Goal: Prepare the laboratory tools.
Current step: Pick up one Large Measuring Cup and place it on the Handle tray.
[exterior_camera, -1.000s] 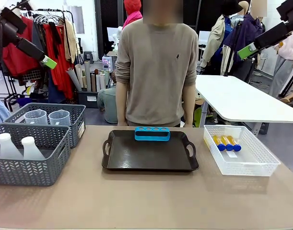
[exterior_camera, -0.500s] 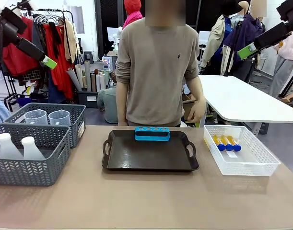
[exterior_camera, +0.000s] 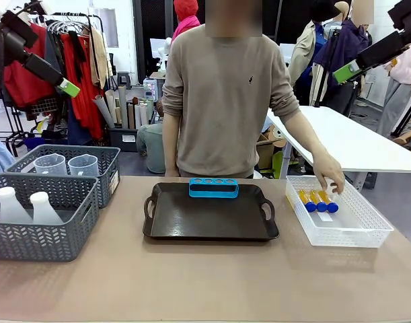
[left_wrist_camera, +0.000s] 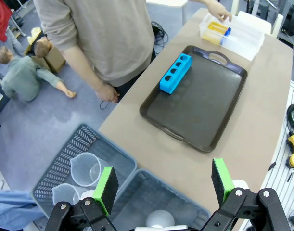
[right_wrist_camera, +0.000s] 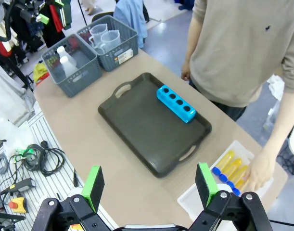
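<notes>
My left pincer [left_wrist_camera: 164, 182] and right pincer [right_wrist_camera: 149, 184] hang released, empty, high over the worktop [exterior_camera: 205, 282]. The blue four-hole rack [exterior_camera: 213, 188] stands at the far edge of the black handled tray [exterior_camera: 212, 222]. A person's hand [exterior_camera: 328, 176] dips into a white mesh basket [exterior_camera: 346, 234], partly hiding the amber blue-capped tubes [exterior_camera: 317, 200] there; I can count three.

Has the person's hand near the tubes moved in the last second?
Yes. The person's hand swung out from beside their hip toward the robot's right and down to the far rim of the white basket, just above the amber tubes.
</notes>
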Controlling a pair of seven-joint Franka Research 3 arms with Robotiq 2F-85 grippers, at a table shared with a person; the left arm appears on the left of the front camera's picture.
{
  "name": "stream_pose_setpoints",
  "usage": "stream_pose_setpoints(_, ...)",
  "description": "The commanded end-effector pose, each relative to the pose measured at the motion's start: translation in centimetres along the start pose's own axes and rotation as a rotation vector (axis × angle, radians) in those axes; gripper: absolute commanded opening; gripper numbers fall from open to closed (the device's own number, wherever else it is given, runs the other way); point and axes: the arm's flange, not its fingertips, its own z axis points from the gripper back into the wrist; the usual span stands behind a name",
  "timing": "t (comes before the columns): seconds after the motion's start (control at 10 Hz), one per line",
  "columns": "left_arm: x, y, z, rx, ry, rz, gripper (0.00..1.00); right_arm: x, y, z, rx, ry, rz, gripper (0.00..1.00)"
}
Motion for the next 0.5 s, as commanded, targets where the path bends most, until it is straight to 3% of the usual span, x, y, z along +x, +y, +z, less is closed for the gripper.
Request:
stream_pose_setpoints(0.0,-0.11,0.06,-0.03,-0.006,-0.003,0.000,1.00,0.00,-0.02,0.09,0.001,-0.003,0.000,1.00)
stream_pose_setpoints(0.4,-0.11,0.06,-0.03,-0.006,-0.003,0.000,1.00,0.00,-0.02,0.09,0.001,-0.003,0.000,1.00)
